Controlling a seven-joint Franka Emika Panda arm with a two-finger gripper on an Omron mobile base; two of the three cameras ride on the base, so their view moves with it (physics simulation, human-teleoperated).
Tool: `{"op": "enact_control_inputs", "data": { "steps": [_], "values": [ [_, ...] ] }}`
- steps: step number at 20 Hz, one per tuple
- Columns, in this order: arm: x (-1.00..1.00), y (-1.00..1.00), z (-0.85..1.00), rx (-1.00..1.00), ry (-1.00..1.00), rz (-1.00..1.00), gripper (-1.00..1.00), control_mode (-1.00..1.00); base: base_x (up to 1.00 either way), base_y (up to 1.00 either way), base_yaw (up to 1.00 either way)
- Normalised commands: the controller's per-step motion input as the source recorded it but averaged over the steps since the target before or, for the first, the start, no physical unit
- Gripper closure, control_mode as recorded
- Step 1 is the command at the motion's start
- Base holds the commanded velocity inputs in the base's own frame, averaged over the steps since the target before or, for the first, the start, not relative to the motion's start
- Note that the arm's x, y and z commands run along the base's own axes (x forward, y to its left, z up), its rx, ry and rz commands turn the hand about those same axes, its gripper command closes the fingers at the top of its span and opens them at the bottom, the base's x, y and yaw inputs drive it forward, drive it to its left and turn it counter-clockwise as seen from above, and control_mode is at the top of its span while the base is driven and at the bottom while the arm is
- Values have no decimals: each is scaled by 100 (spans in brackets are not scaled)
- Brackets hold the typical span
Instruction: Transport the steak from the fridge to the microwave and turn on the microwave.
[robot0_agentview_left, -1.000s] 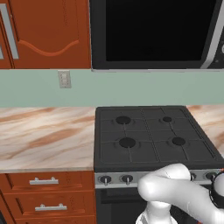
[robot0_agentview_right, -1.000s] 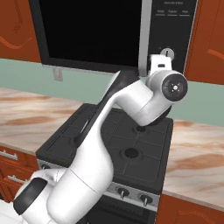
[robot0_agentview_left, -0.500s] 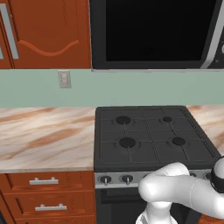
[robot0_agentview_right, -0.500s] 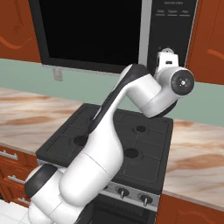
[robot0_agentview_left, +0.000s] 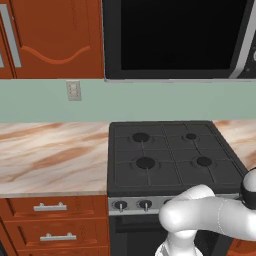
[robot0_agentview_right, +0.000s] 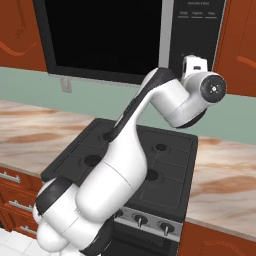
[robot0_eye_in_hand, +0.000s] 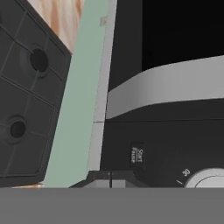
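We have the arm raised to the control panel on the right side of the microwave (robot0_agentview_right: 115, 40), whose dark glass door is closed above the black stove (robot0_agentview_left: 170, 155). The gripper (robot0_agentview_right: 195, 64) sits up against the lower part of that panel, just right of the door's grey bar handle (robot0_eye_in_hand: 162, 87). We cannot see the fingertips themselves, but we take the jaws to be closed right down with nothing between them, which suits a button press.

From the hand camera, the small start button (robot0_eye_in_hand: 137, 155) lies just ahead, with the round timer dial (robot0_eye_in_hand: 208, 179) beside it. The steak is not visible to us; with the door shut, we judge it is already inside, though we cannot confirm that.

The step in hand looks like pressing start. To do it well, we should keep the fingers pinched together as one blunt tip, line that tip squarely on the button rather than the dial, and push straight in, gently, without sliding sideways onto the handle.
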Motion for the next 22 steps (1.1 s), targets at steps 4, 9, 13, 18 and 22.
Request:
{"op": "enact_control_inputs", "data": {
  "steps": [4, 9, 13, 18, 22],
  "values": [
    [14, 0, 0, 0, 0, 0, 100, -100, 0, 0, 0],
    [7, 0, 0, 0, 0, 0, 100, -100, 0, 0, 0],
    [0, 9, 0, 0, 0, 0, 100, -100, 0, 0, 0],
    [0, 15, 0, -1, 0, 0, 100, -100, 0, 0, 0],
    [2, 8, 0, 0, 0, 0, 100, -100, 0, 0, 0]
  ]
}}
